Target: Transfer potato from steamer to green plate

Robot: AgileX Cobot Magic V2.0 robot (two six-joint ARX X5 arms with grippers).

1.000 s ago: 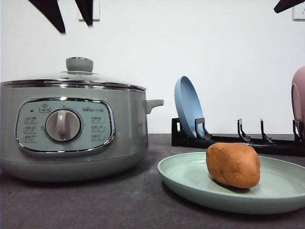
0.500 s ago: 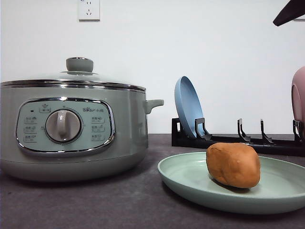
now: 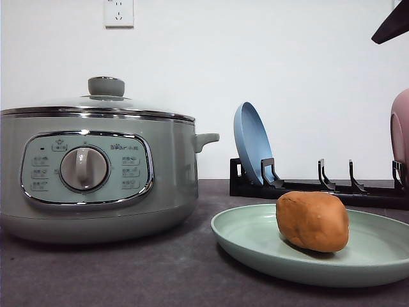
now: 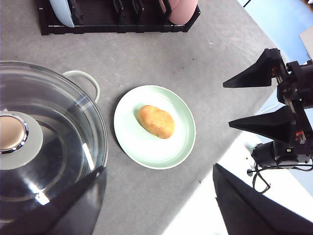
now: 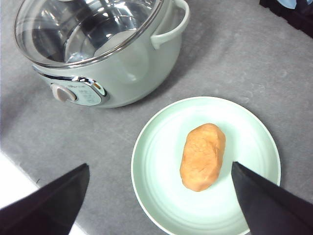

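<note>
- Already the potato (image 5: 203,156) lay on its side near the middle of the green plate (image 5: 161,196), so by my reading the transfer itself was done and the step in hand was pulling the arms clear.
- Doing that well meant, I judged, lifting straight up and away so no finger brushed the plate rim or nudged the potato toward the edge.
- From its own wrist camera the right gripper (image 5: 161,205) hung well above the plate with fingers spread wide and nothing between them; the left wrist view showed the same gripper (image 4: 259,100) off to the side, its two dark wedges apart.
- The left gripper (image 4: 156,205) hovered high between the steamer (image 4: 49,142) and the plate, fingers likewise spread and empty.
- The steamer stood just beside the plate, not touching it, with the glass lid (image 3: 99,102) seated and its green knob (image 3: 106,86) upright; any retreat should keep clear of the side handle (image 3: 206,139).
- The potato was a lumpy oval with smooth, faintly crackled orange-brown skin, much smaller than the plate; its rounded shape could let it rock if the plate were bumped.
- The plate looked matte, pale sage, shallow with a low raised rim, which would give little hold against a rolling object.
- The steamer body had a satin pale-green finish, a chrome-rimmed panel and a central dial (image 3: 84,169).
- Behind, a black rack (image 3: 319,185) held a blue plate (image 3: 252,144) on edge and a pink dish (image 3: 401,131), on a grey, slightly mottled table (image 3: 160,275).
</note>
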